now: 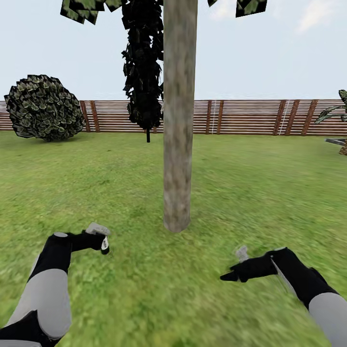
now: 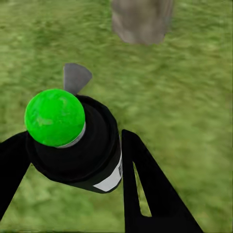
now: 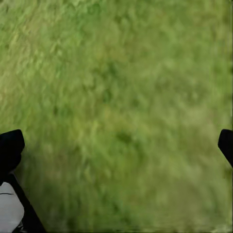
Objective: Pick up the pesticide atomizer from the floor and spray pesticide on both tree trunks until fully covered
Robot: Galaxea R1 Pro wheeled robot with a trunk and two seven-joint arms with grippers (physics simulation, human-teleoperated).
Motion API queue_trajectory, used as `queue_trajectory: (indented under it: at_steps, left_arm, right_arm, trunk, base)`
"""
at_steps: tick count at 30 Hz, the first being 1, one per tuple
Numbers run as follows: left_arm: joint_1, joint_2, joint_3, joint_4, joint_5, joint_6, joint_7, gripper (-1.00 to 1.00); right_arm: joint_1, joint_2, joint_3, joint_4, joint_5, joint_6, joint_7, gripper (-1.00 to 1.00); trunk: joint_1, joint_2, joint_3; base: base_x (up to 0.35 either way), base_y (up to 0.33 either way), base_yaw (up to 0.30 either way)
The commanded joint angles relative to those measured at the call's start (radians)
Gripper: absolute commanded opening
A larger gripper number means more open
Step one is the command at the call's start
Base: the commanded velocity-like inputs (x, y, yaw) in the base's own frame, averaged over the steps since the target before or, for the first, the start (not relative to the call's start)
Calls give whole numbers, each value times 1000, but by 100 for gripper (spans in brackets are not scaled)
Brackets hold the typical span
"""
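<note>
Rising from the lawn (image 1: 250,183), the tree trunk (image 1: 179,120) stands just ahead between both arms, nothing blocking it. The left end effector (image 2: 73,150) pinches the atomizer (image 2: 73,141) (green cap, black body); the right end effector (image 3: 116,145) hangs spread over grass. A shrub (image 1: 43,107), a dark conifer (image 1: 143,67) and the slat fence (image 1: 250,117) lie behind.

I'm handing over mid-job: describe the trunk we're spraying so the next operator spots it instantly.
Start from the brown slat fence across the back of the lawn. The tree trunk is the thick upright column straight ahead, between both arms, rising out of frame. Mottled grey-brown and branchless, it differs from the dark narrow conifer behind it and the round shrub far left.
</note>
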Motion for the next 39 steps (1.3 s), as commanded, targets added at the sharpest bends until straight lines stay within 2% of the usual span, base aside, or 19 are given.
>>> queue_trajectory:
  at_steps: [1,2,3,4,5,6,7,10,12,14,19,21,22,25,30,32,34,36,39]
  left_arm:
    - [4,-25,23,1,1,1,121,-100]
    - [6,-38,30,2,1,1,169,-100]
    - [7,-62,39,9,1,1,236,-100]
    - [8,-74,45,24,1,2,273,-100]
    - [8,-78,47,35,1,2,287,-100]
    - [9,-87,51,78,1,3,317,-100]
    - [9,-88,52,94,1,3,323,-100]
    - [9,-96,53,205,0,3,346,-100]
    - [9,-98,53,241,2,4,356,-100]
    - [9,-100,53,258,2,4,369,-100]
    - [9,-101,55,268,5,2,389,-100]
    - [9,-100,72,267,32,2,435,-100]
    - [9,-101,96,269,201,4,639,-100]
    - [9,-100,100,269,350,4,804,-100]
    - [9,-100,99,283,368,7,797,-100]
    - [9,-99,96,300,368,15,776,-100]
    - [9,-98,83,313,366,65,743,-100]
    - [9,-97,50,317,362,144,703,-100]
    - [6,-94,-44,318,360,210,637,-100]
  right_arm:
    - [0,-50,-170,127,-2,-96,-1,100]
    - [0,-60,-263,174,-2,-162,-1,100]
    - [0,-68,-411,230,-1,-269,-4,100]
    - [0,-72,-505,254,0,-335,-14,100]
    - [0,-73,-550,263,1,-364,-25,100]
    - [0,-75,-666,279,2,-437,-86,100]
    - [0,-75,-699,283,2,-455,-118,100]
    - [0,-77,-830,293,4,-524,-385,100]
    - [0,-76,-852,295,6,-536,-463,100]
    - [0,-75,-861,295,8,-540,-494,100]
    - [0,-74,-866,292,9,-540,-509,100]
    - [0,-73,-866,290,7,-534,-510,100]
    - [0,-71,-868,289,8,-529,-509,100]
    - [0,-71,-868,289,9,-528,-510,100]
    - [0,-72,-870,287,4,-505,-510,100]
    - [0,-71,-871,286,3,-453,-510,100]
    - [0,-71,-870,280,6,-365,-513,100]
    - [0,-70,-869,270,9,-289,-517,100]
    - [0,-71,-868,261,10,-246,-523,100]
  trunk:
    - [0,0,0]
    - [0,0,0]
    - [0,0,0]
    - [0,0,0]
    - [0,0,0]
    - [0,0,0]
    - [0,0,0]
    - [0,0,0]
    - [0,0,0]
    - [0,0,0]
    - [0,0,0]
    - [0,0,0]
    - [0,0,0]
    - [0,0,0]
    - [0,0,0]
    - [0,0,0]
    - [0,0,0]
    - [0,0,0]
    - [0,0,0]
  base:
    - [0,0,0]
    - [0,0,0]
    - [0,0,0]
    - [0,0,0]
    - [0,0,0]
    - [0,0,0]
    - [0,0,0]
    - [0,0,0]
    - [0,0,0]
    - [0,0,0]
    - [0,0,0]
    - [0,0,0]
    - [0,0,0]
    - [0,0,0]
    - [73,0,0]
    - [262,0,0]
    - [302,0,0]
    - [319,0,-2]
    - [327,0,-125]
